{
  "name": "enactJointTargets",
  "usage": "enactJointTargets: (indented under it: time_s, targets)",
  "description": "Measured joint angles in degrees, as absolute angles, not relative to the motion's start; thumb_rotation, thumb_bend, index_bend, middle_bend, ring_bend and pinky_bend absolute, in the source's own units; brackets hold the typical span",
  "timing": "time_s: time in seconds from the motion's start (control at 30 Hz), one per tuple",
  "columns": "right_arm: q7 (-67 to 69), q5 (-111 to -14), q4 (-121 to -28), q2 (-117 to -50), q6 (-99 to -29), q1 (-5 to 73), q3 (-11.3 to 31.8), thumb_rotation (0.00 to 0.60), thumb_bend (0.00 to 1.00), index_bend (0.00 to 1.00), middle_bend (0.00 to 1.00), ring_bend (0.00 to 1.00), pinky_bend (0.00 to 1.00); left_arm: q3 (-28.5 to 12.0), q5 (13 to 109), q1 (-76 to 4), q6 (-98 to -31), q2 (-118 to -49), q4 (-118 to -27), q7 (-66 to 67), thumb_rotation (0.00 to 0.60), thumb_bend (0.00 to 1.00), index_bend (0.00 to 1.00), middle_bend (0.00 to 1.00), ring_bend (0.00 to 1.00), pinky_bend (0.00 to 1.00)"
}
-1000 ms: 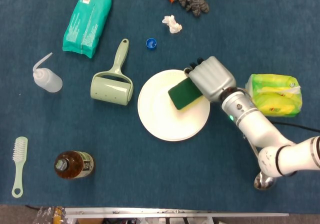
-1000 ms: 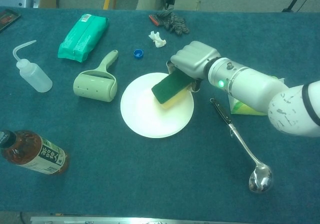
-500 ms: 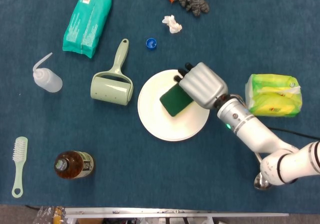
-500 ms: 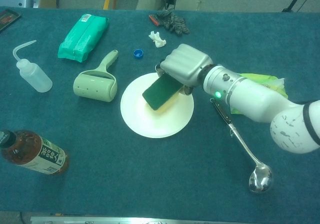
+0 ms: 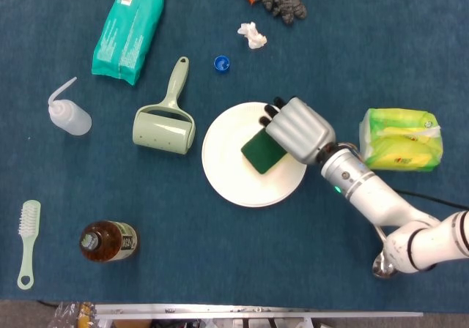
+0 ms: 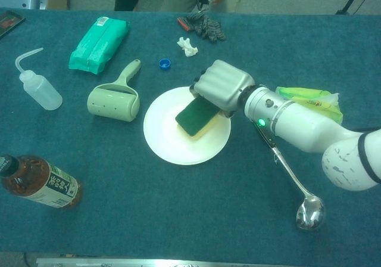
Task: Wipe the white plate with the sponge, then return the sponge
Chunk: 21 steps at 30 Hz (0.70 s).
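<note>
Sponge (image 5: 261, 152): green side up, on plate's right half; has slid back right from centre.
Plate (image 5: 227, 170): on desk.
Right hand (image 5: 299, 129): fingers gripping sponge.
Stage: wiping stroke ongoing; return pending.

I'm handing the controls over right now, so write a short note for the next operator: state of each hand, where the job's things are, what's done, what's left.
Right hand: holds the sponge, green side up, over the white plate.
Left hand: not in view in either camera.
Plate sits mid-table, between the lint roller and the yellow-green packet.
Done: sponge picked up and brought to the plate; wiping appears under way.
Left: finish wiping, then return the sponge. Its home spot isn't evident from these views.
</note>
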<state>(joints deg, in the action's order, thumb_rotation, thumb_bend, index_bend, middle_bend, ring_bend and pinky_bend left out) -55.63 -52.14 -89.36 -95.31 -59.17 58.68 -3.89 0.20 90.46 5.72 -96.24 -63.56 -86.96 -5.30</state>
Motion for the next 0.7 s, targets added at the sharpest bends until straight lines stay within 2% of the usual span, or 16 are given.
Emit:
enactJointTargets:
  time_s: [0.4,0.7]
  targets:
    - [-56.5,-52.1,-91.9,-91.9,-60.1,57.4,-2.0,0.6,0.25,0.43,0.33,0.28,0.59,0.3,90.9,5.4,-95.9,-63.8,-87.2,-4.8,0.6,0.37,0.28,0.17,0.04,0.02]
    - [-56.1,-53.1,-90.8,-94.4,-59.7,57.6,0.2,0.6,0.25,0.43,0.33,0.28,0.59,0.3,90.7,5.5,-96.0,-63.8,-87.0,-5.0,0.6,0.37,0.28,0.17,0.04,0.02]
